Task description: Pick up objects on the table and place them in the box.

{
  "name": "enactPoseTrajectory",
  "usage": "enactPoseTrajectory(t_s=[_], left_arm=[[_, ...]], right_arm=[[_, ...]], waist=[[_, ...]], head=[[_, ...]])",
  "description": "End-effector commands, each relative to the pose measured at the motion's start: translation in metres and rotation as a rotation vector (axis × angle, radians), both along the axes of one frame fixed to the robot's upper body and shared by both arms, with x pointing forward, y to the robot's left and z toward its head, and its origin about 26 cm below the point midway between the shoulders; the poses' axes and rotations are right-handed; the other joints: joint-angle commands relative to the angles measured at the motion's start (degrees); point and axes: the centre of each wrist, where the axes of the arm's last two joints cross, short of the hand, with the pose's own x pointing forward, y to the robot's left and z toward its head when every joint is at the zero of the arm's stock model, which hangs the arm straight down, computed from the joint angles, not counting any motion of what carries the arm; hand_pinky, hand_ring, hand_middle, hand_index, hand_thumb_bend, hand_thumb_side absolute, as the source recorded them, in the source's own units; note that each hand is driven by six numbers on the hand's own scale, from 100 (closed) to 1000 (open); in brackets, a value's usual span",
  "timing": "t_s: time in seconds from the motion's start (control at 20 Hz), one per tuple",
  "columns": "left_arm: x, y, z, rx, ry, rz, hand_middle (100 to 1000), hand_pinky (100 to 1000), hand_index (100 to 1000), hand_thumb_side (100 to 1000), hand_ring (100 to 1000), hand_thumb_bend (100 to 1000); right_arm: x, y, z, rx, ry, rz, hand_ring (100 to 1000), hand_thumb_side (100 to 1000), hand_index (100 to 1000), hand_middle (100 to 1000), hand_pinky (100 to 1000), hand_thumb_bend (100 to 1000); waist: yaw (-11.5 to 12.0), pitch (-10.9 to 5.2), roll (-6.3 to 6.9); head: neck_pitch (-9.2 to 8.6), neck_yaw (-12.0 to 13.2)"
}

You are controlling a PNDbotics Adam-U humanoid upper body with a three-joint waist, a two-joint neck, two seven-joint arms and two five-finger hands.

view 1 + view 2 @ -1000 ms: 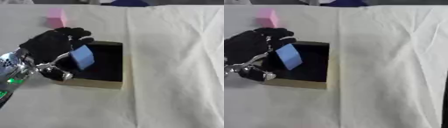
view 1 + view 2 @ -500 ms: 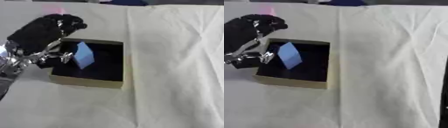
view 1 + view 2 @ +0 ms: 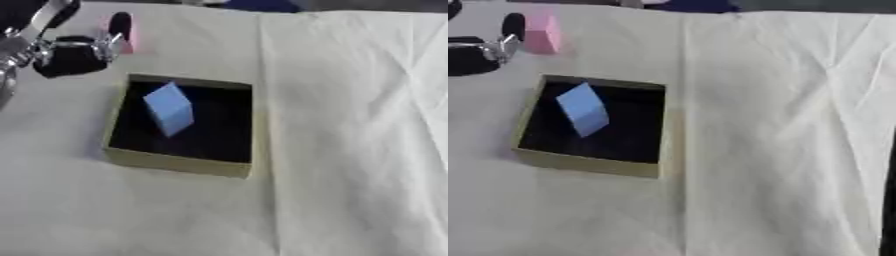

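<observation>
Cream cloth (image 3: 350, 125) covering the desk. Pink block (image 3: 542, 34) sitting past the box (image 3: 179, 161), the left robot hand (image 3: 66, 47) partly blocking it in the left eye view, showing whole in the right. Hand open, holding nothing. Blue block (image 3: 170, 109) leaning tilted inside the dark-lined box.

Block (image 3: 170, 109) in box (image 3: 184, 160); second block (image 3: 542, 34) behind.

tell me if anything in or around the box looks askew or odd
The blue block in the box is not lying flat: it stands tilted on an edge toward the left side. The pink block is still out on the cloth beyond the box, near the left hand. Nothing looks spilled or damaged.
</observation>
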Motion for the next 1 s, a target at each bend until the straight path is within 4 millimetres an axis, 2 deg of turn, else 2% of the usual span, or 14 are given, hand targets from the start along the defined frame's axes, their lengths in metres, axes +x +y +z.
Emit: enactPoseTrajectory(t_s=[0.05,0.25,0.45,0.6,0.85,0.9,0.95,1.0], left_arm=[[0.009,0.01,0.017,0.022,0.013,0.041,890,874,920,100,908,100],[0.03,0.011,0.026,0.058,0.064,0.098,890,873,927,100,911,167],[0.051,0.01,0.031,0.108,0.122,0.14,898,880,933,100,927,306],[0.064,0.009,0.035,0.134,0.148,0.171,889,880,924,100,928,345],[0.088,0.015,0.038,0.168,0.193,0.261,900,871,914,136,942,505],[0.093,0.019,0.039,0.171,0.199,0.287,900,871,913,140,943,509],[0.098,0.022,0.04,0.175,0.206,0.31,902,871,914,127,944,466],[0.102,0.025,0.04,0.177,0.21,0.334,903,872,915,146,945,508]], right_arm=[[-0.002,-0.005,0.014,-0.036,-0.026,-0.017,848,850,720,488,788,310],[0.0,-0.006,0.016,-0.04,-0.023,-0.012,848,849,720,486,788,314],[0.002,-0.007,0.018,-0.041,-0.021,-0.009,849,847,720,485,788,317],[0.003,-0.007,0.019,-0.042,-0.022,-0.004,849,848,720,485,788,317],[0.004,-0.008,0.02,-0.044,-0.021,0.0,850,846,719,483,789,321],[0.005,-0.008,0.02,-0.044,-0.02,0.001,850,846,719,483,789,322],[0.005,-0.008,0.02,-0.045,-0.019,0.002,850,844,719,483,789,311],[0.005,-0.008,0.02,-0.046,-0.018,0.002,850,846,719,483,789,322]], waist=[[-0.03,-0.84,0.12],[0.03,-0.43,0.22],[0.19,-0.04,0.35],[0.28,0.16,0.42],[0.33,0.41,0.54],[0.37,0.44,0.56],[0.4,0.47,0.57],[0.43,0.51,0.56]], head=[[-0.86,0.41],[-1.57,0.87],[-2.01,1.24],[-2.26,1.58],[-2.98,2.14],[-3.15,2.31],[-3.33,2.48],[-3.5,2.63]])
